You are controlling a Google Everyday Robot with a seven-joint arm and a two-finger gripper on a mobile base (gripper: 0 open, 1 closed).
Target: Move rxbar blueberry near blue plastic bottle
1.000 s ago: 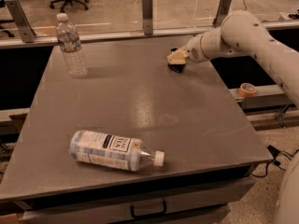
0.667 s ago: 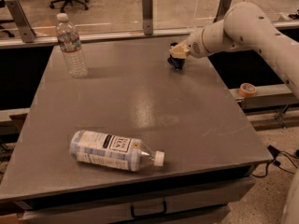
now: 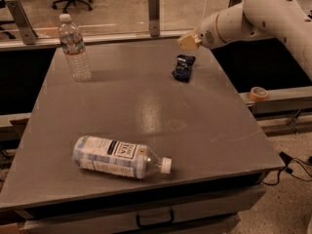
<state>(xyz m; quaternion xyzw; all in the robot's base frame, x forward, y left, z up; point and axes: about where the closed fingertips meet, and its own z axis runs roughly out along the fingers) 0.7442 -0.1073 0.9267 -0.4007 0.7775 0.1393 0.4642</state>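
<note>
The rxbar blueberry point(image 3: 184, 67), a small dark navy wrapped bar, lies on the grey table point(image 3: 204, 126) near its far right side. My gripper point(image 3: 188, 40) hangs just above and slightly behind the bar, apart from it, on the white arm that reaches in from the upper right. The blue plastic bottle point(image 3: 117, 157), with a pale blue and white label and a white cap, lies on its side near the table's front left, cap pointing right. It is far from the bar.
A clear ribbed water bottle point(image 3: 74, 48) stands upright at the far left of the table. A roll of tape point(image 3: 258, 93) sits on a ledge to the right. Posts and a rail run along the back edge.
The gripper was down at the bar and covered it; now it has risen, and the bar lies in plain sight on the table. Both bottles stayed put.
</note>
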